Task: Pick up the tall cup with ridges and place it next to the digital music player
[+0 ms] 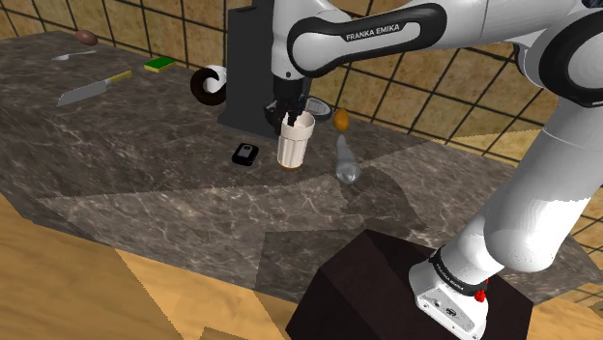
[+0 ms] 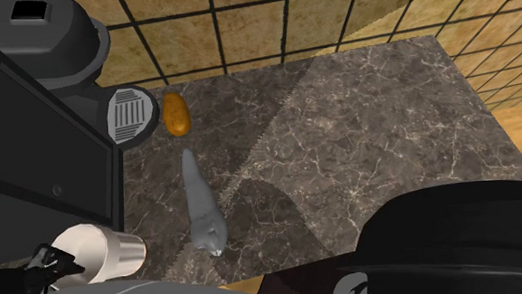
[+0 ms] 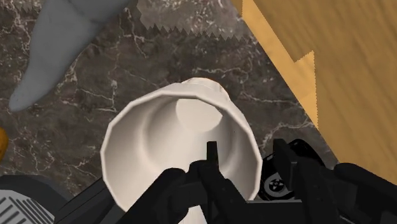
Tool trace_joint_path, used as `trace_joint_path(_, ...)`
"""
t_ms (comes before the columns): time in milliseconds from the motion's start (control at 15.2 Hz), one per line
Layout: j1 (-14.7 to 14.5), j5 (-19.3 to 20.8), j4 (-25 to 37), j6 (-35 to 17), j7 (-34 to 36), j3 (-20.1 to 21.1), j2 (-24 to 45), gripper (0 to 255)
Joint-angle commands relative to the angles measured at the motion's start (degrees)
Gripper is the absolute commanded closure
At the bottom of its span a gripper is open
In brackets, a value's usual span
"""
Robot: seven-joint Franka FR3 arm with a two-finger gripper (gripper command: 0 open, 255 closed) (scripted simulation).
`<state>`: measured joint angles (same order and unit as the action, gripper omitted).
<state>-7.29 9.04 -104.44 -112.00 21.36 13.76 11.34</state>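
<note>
In the shoulder view we see the gripper [image 1: 293,118] at the rim of the white ridged cup [image 1: 296,145], which stands upright on the marble counter [image 1: 145,174] just beside the black music player [image 1: 245,154]. In the second exterior view the gripper sits at the cup's mouth. In the wrist view its fingers [image 3: 210,156] stand apart and straddle the cup's wall, the inner one clear of it.
</note>
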Motion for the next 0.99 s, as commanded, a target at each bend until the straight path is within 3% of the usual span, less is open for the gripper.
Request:
trace_joint_path(0,0.0,0.0,0.0,0.0,0.0,0.0,0.0,0)
trace_joint_path(264,0.0,0.0,0.0,0.0,0.0,0.0,0.0,0)
trace_joint_path(528,-0.4,-0.6,5.9,7.0,-0.4,0.4,-1.1,0)
trace_joint_path(924,-0.4,-0.6,5.9,7.0,-0.4,0.4,-1.1,0)
